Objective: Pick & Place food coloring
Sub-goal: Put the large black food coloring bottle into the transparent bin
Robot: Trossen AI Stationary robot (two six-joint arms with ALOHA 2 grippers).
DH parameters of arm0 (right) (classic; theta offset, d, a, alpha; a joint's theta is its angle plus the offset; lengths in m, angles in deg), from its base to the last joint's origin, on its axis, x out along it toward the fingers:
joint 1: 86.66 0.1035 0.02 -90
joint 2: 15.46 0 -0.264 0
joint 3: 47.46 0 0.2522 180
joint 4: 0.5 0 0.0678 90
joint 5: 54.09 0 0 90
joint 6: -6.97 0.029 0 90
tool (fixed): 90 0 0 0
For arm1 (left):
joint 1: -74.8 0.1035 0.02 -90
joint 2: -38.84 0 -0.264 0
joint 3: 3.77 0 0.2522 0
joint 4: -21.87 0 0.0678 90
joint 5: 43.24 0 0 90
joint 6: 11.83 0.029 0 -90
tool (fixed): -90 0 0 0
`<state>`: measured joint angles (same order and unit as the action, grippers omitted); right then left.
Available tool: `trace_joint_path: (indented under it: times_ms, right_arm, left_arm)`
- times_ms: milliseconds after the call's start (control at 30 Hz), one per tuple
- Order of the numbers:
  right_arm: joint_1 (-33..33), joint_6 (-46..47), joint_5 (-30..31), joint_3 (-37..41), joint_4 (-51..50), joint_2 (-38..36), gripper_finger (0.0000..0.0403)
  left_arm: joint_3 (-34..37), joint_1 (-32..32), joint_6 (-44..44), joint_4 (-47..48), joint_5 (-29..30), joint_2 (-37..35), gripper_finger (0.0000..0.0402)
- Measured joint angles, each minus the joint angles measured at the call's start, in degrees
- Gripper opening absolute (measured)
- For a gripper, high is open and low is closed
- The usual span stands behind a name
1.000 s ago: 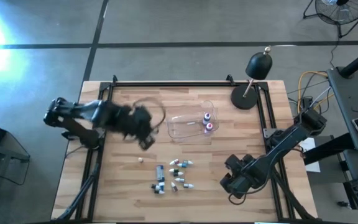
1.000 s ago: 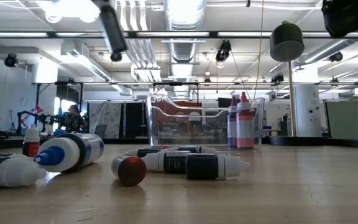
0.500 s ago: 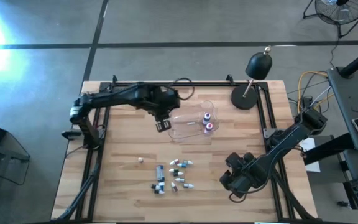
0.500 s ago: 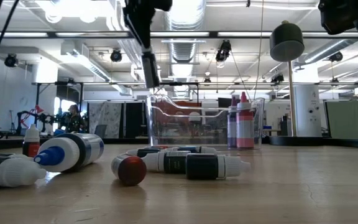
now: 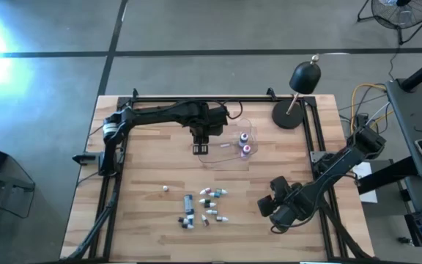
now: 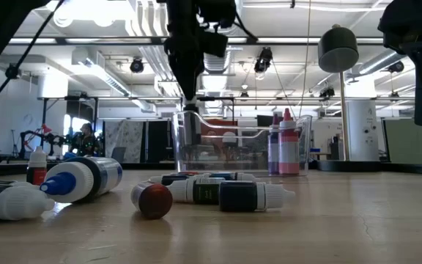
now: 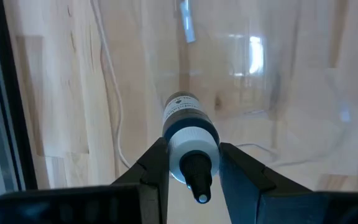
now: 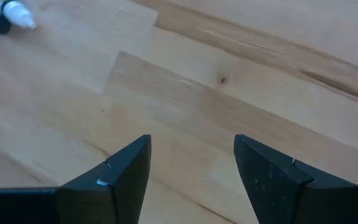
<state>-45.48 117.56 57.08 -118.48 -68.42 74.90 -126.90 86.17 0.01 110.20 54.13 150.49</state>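
Food coloring bottle (image 7: 190,127), dark with a white collar, sits clamped between the left gripper's (image 7: 191,163) fingers (image 7: 153,168), tip pointing back toward the wrist. Jaws narrow, pressed on both sides of the bottle. In the high view the left gripper (image 5: 201,145) hangs over the left end of the clear tub (image 5: 229,160), toward the worktop's back edge, arm reaching in from the left rail. Low view: the left gripper (image 6: 190,110) points straight down at the tub (image 6: 233,150) rim.

Inside the tub, right end: two bottles upright, one purple-capped (image 5: 243,137), one pink-capped (image 5: 246,149). Low view shows them side by side against the tub's right wall, pink (image 6: 289,143) in front of purple (image 6: 275,145).

Loose bottles (image 5: 202,204) lie in a cluster near the worktop's front edge, about mid-width, all on their sides. One small pale piece (image 5: 165,188) lies apart, left of the cluster. Low view: blue-capped bottle (image 6: 83,178) and red-based bottle (image 6: 152,199) nearest the camera, a small red-and-white one (image 6: 37,166) upright at far left.

Right gripper (image 5: 278,207) hovers near the worktop's front right corner, well apart from the cluster. Its fingers (image 8: 124,171) stand wide apart, nothing between them, bare wood below.

Black dome lamp (image 5: 299,92) stands at the back right corner.
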Motion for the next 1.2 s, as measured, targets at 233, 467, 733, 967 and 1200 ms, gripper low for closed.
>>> trace_joint_path:
  times_ms: [233,467,733,967,1200]
  right_arm:
    - [-1.32,2.0,0.0,0.18,0.1,0.0,0.0224]
    - [-2.84,1.78,0.0,0.18,0.2,0.0,0.0224]
    - [-2.88,1.77,-0.02,0.18,0.22,0.0,0.0224]
    - [-2.96,1.79,-0.09,0.38,0.3,0.02,0.0224]
    - [-3.01,1.96,-0.13,0.4,0.45,0.02,0.0224]
  left_arm:
    - [0.14,2.7,-0.15,-2.16,-0.34,2.56,0.0081]
    - [3.26,3.98,-1.82,-3.31,-4.09,4.06,0.0081]
    - [12.7,5.93,-6.31,-10.73,-5.66,-0.11,0.0086]
    - [16.17,5.93,-6.41,-16.21,-3.81,-2.86,0.0099]
    - [16.84,5.95,-6.54,-16.04,-1.85,-2.91,0.0103]
